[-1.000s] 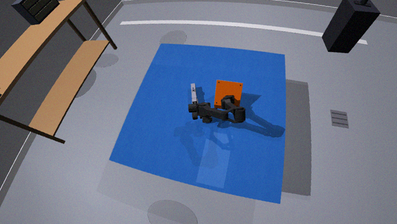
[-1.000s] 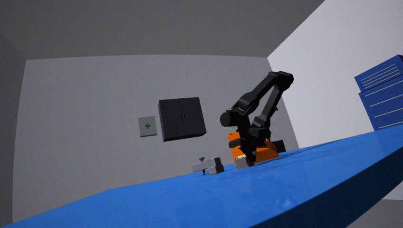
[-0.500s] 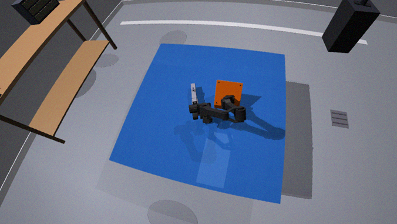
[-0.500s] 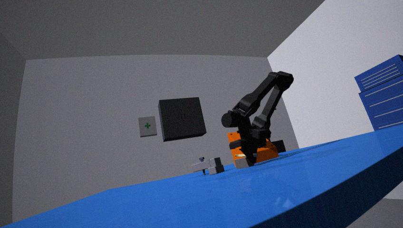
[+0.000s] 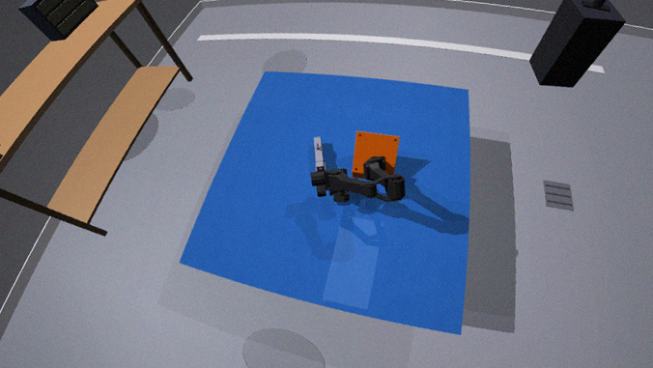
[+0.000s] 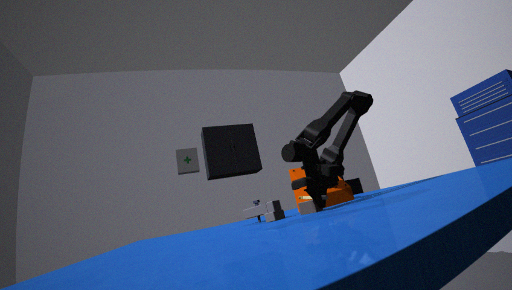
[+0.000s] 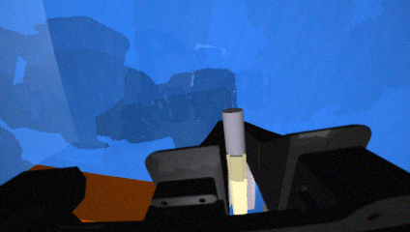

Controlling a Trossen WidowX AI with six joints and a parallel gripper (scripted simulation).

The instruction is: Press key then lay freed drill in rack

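End effector [image 5: 341,196] [image 6: 317,196] [image 7: 227,124] gripping drill [image 6: 305,197] [image 7: 234,132] around its slim body, low at right of centre in exterior view; drill lying roughly level, presumably suiting rack. Grey block [image 6: 308,207] sitting just beneath, likely awaiting it as support.

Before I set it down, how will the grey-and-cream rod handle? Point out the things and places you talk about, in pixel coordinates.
Likely stiff: the grey-and-cream rod [image 6: 305,197] [image 7: 234,132] looks straight, with no visible sag. Its grey end is round, so it may roll if laid on the blue table [image 5: 247,205] [image 6: 215,255] [image 7: 314,58]. That end also looks smooth, so it could be slippery.
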